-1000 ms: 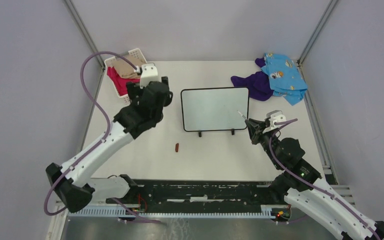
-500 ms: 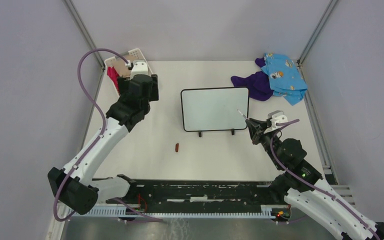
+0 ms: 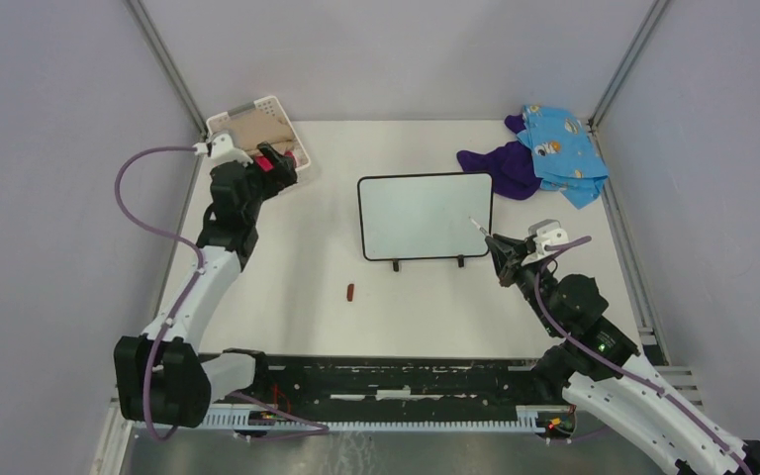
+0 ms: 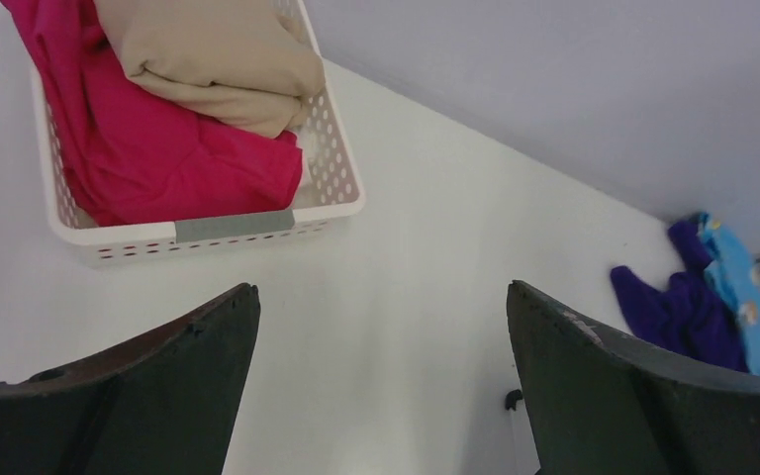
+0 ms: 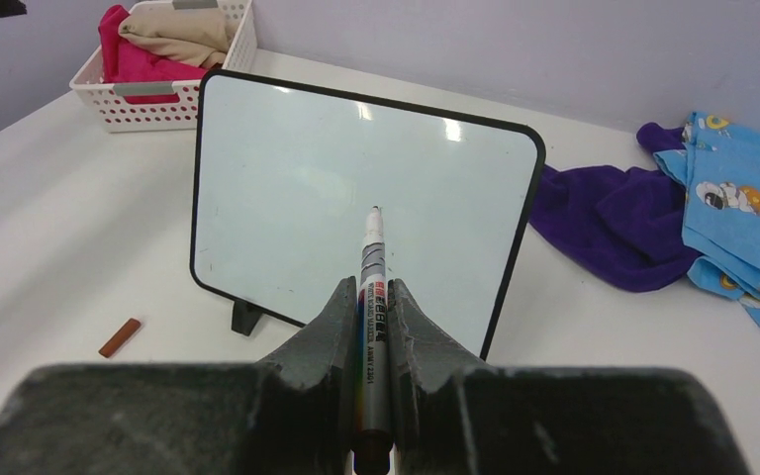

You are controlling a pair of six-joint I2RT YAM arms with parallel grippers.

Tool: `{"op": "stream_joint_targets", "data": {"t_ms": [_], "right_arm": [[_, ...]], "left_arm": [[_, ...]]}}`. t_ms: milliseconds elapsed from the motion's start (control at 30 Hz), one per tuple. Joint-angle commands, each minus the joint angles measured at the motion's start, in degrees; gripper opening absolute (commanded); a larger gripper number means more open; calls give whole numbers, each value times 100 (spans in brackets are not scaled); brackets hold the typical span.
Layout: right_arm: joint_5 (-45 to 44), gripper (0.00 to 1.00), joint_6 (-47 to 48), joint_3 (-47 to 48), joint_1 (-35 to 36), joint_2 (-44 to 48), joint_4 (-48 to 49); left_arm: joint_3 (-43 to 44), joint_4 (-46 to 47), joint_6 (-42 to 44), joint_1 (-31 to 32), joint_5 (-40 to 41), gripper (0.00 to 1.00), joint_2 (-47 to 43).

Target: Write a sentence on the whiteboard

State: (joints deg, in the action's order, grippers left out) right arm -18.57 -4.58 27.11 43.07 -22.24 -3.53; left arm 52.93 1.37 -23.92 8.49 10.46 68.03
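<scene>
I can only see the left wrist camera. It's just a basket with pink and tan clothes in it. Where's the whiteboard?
Observer: The whiteboard stands on its little feet near the middle of the table, in front of the right arm.
Child: Are there any words on it?
Observer: No. In the right wrist view the face of the whiteboard is blank, with nothing written on it.
Child: Then who has the pen?
Observer: The right gripper is shut on the marker. The tip is bare and points at the whiteboard.
</scene>
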Motion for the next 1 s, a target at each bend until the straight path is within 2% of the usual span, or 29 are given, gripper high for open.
{"op": "stream_joint_targets", "data": {"t_ms": [0, 100, 200, 400, 567, 733, 800, 867, 933, 967], "right_arm": [[4, 0, 178, 285, -8, 62, 232], [17, 0, 228, 260, -1, 62, 306], [38, 0, 223, 260, -7, 13, 309], [53, 0, 192, 276, -5, -148, 310], [-2, 0, 168, 277, -7, -189, 314], [-122, 0, 236, 372, -5, -222, 227], [-160, 0, 264, 399, -4, -226, 231], [-163, 0, 268, 409, -2, -254, 250], [-151, 0, 271, 426, -1, -280, 249], [-140, 0, 272, 435, -5, -296, 248]], "left_arm": [[-798, 2343, -1388, -630, -1533, 100, -136], [-1060, 2943, -1623, -752, -2379, 100, 157], [-1405, 3978, -1907, -752, -3115, 100, 404], [-1746, 5652, -2333, -744, -4291, 100, 1179], [-1983, 7034, -3037, -744, -4471, 100, 2052], [-2385, 9388, -4445, -763, -4769, 100, 2967], [-2121, 9453, -4708, -802, -5068, 100, 3102], [-2091, 9093, -4506, -822, -5067, 100, 2949], [-2137, 8190, -3877, -808, -4952, 100, 2532], [-2137, 7335, -3521, -787, -4839, 100, 2208]]}}
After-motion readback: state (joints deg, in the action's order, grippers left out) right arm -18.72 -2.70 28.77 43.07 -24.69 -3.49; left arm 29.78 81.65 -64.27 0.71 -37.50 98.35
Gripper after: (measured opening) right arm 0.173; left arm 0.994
